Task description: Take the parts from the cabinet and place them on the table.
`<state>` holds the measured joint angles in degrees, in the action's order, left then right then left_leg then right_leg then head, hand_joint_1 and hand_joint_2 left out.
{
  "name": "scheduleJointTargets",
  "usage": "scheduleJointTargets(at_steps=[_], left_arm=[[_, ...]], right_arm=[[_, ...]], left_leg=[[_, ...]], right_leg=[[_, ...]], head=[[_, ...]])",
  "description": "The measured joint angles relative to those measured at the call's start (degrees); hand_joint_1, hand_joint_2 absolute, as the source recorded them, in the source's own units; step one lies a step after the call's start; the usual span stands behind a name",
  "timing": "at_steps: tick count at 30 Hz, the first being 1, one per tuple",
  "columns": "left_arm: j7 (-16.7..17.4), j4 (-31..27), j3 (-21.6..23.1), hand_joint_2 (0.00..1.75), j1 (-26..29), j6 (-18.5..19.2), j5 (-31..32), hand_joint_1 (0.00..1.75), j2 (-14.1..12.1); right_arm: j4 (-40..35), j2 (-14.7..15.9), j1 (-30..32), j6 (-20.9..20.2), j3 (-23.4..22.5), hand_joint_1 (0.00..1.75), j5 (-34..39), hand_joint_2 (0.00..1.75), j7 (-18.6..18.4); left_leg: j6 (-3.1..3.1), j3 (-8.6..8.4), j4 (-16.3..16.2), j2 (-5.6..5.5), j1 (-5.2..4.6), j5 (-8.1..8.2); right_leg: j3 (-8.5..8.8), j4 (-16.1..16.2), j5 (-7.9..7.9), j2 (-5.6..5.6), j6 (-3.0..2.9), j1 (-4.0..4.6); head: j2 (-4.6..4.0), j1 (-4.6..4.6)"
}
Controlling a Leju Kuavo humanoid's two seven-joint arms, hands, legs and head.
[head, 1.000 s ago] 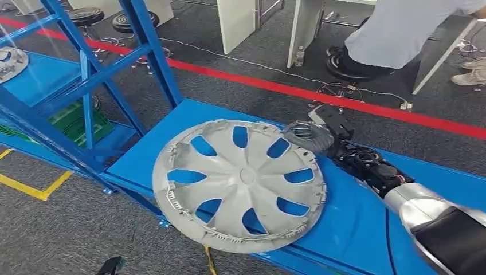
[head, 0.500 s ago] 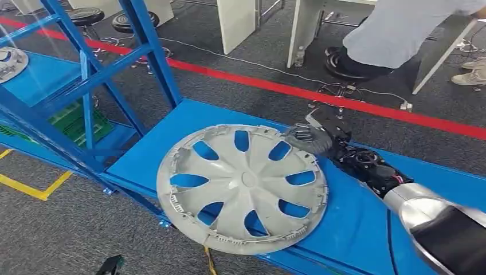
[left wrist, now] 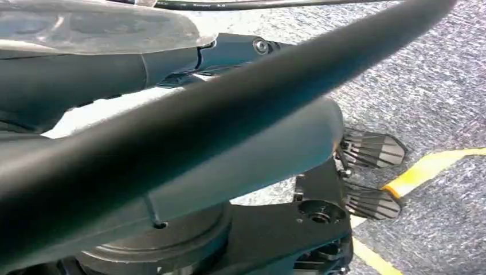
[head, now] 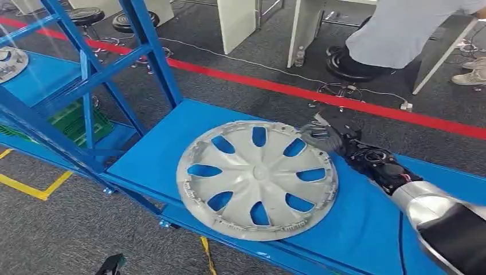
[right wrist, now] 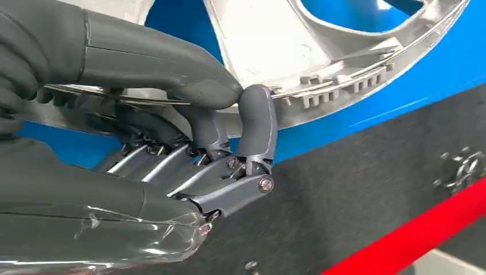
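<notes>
A large grey wheel cover (head: 257,179) lies inner side up on the blue table (head: 367,229), its near rim close to the table's front edge. My right hand (head: 324,137) grips its far right rim. In the right wrist view the thumb (right wrist: 143,57) presses on top of the rim (right wrist: 321,80) and the dark fingers (right wrist: 255,123) curl under it. Another grey part (head: 10,62) sits on the blue cabinet's shelf (head: 43,77) at the far left.
The blue cabinet frame (head: 94,74) stands left of the table, with a green crate (head: 74,120) low inside it. A red floor line (head: 344,100) runs behind the table. A person (head: 401,34) sits on a stool beyond it. Yellow floor tape (head: 34,189) lies at lower left.
My right hand has dragged the wheel cover to the right along the table, away from the cabinet end and off the front edge it overhung.
</notes>
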<state>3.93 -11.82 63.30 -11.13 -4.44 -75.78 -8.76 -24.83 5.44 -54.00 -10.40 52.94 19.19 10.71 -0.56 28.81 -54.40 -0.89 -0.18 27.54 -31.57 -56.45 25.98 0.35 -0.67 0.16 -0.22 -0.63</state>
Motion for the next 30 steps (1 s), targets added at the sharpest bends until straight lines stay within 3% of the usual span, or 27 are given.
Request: scheduleJointTargets(at_steps=[13,23,28,30], left_arm=[[0.20,0.00,0.04,0.00,-0.12,-0.02,-0.04,0.00,0.17],[0.22,0.00,0.06,0.00,-0.22,-0.02,-0.26,0.00,0.28],[0.22,0.00,0.06,0.00,-0.21,-0.04,-0.42,0.00,0.31],[0.17,0.00,0.06,0.00,-0.22,-0.04,-0.42,0.00,0.31]], right_arm=[[1.47,0.63,-0.60,-0.06,0.15,0.00,-2.93,1.75,0.70],[1.46,0.61,-1.14,2.60,0.70,0.00,-8.18,1.75,1.16],[1.46,0.61,-1.73,6.74,1.47,0.00,-15.03,1.75,1.01],[1.14,0.48,-2.69,9.53,2.98,0.00,-24.52,1.75,-0.40]], left_leg=[[0.01,-0.01,0.01,0.00,0.00,-0.01],[0.02,-0.01,0.01,0.00,0.00,-0.02],[0.03,0.00,0.01,0.00,0.00,-0.03],[0.03,0.00,0.01,0.00,0.00,-0.03]], right_leg=[[0.01,-0.01,-0.01,0.01,-0.01,0.00],[0.03,-0.01,-0.02,0.00,-0.02,0.00],[0.04,-0.01,-0.03,0.00,-0.02,0.00],[0.04,-0.01,-0.05,0.00,-0.05,0.00]], head=[[0.00,-0.04],[0.00,0.02],[0.00,0.02],[0.00,-0.02]])
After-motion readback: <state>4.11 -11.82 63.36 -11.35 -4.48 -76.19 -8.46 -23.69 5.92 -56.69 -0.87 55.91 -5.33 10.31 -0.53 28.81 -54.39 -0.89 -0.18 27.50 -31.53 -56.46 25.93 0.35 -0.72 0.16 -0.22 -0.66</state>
